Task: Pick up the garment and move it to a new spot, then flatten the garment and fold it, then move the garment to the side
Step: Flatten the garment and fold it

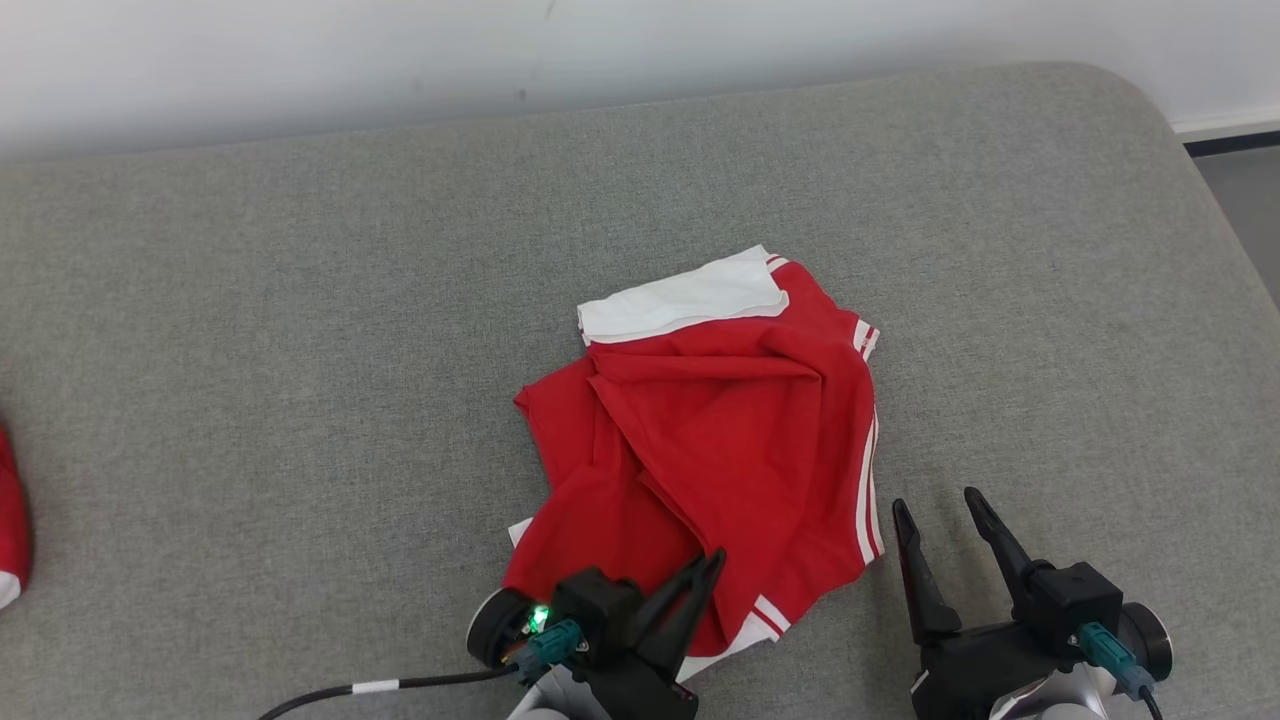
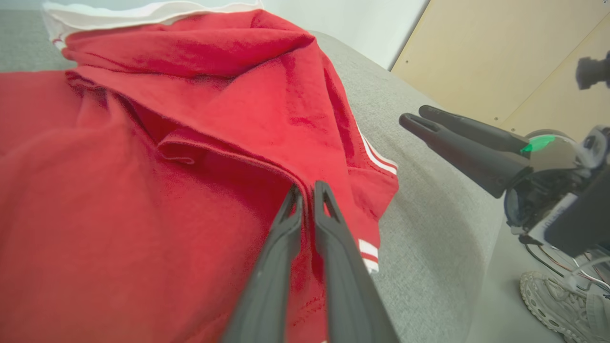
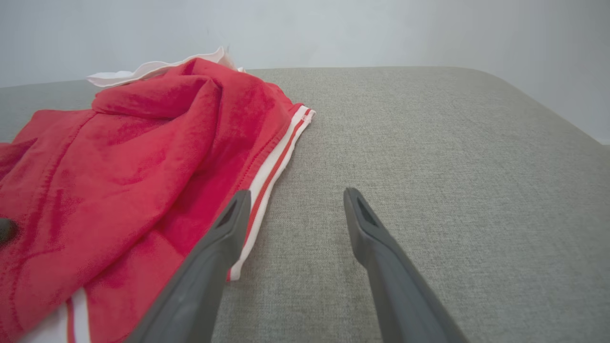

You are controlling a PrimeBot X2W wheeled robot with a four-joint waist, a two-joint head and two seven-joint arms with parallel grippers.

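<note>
Padded grey surface: bare cloth lies on every side of the red garment.

Left side: a wide open run, ending at a second red cloth item at the head view's left edge.

Far side: a bare strip reaches the white wall, which closes that approach.

Right side: open out to the rounded corner. The right gripper, fingers spread, stands just beside the striped hem.

Near side: the left gripper, fingers drawn together, lies over the garment's near part, and its cable trails off to the left.

The garment is bunched into raised folds, which stand in the way of a low pass across it.
</note>
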